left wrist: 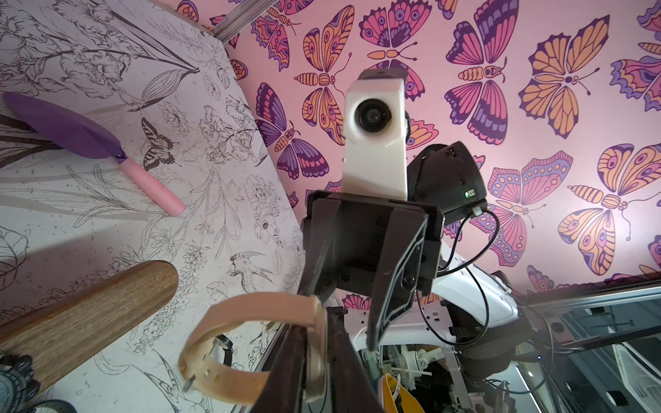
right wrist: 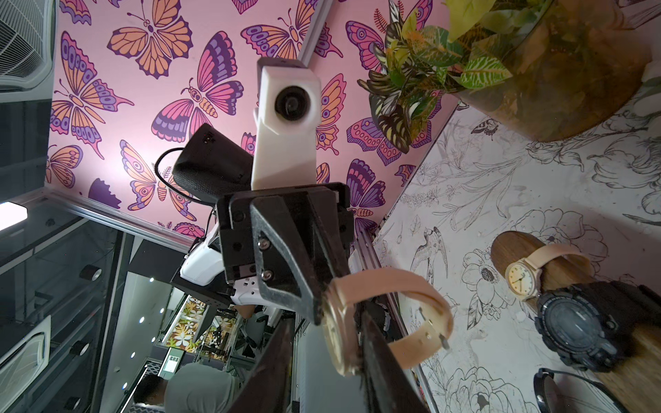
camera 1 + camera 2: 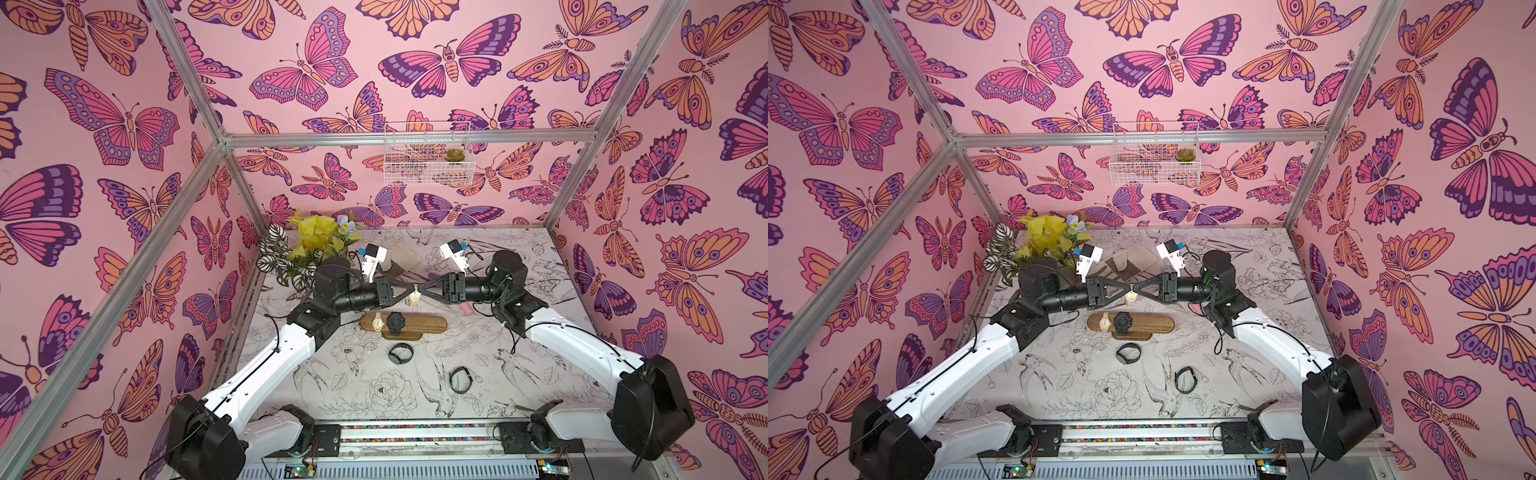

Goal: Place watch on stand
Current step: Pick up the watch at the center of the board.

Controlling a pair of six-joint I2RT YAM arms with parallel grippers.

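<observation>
Both arms meet tip to tip above the table (image 3: 519,374).

Left gripper (image 3: 412,287): clamped on the case of the beige watch (image 1: 257,299). The strap is buckled into a loop that hangs off to one side.

Right gripper (image 3: 424,287): fingers apart, one on each side of the same case. In the right wrist view we see a gap beside the case, so we note no grip there.

In both top views the beige watch hangs in the air between the tips, well above the stand (image 3: 428,323) and not touching it.

The stand carries a second beige watch (image 3: 377,322) and a black watch (image 3: 394,323), side by side toward the end nearer the left arm.

A dark round-faced watch (image 3: 401,354) lies on the table just before the base. A dark slim band (image 3: 460,380) lies farther toward the right arm.

Writing: the pale dial (image 2: 519,280) shows hour marks, but its lettering is too small for us to read.
</observation>
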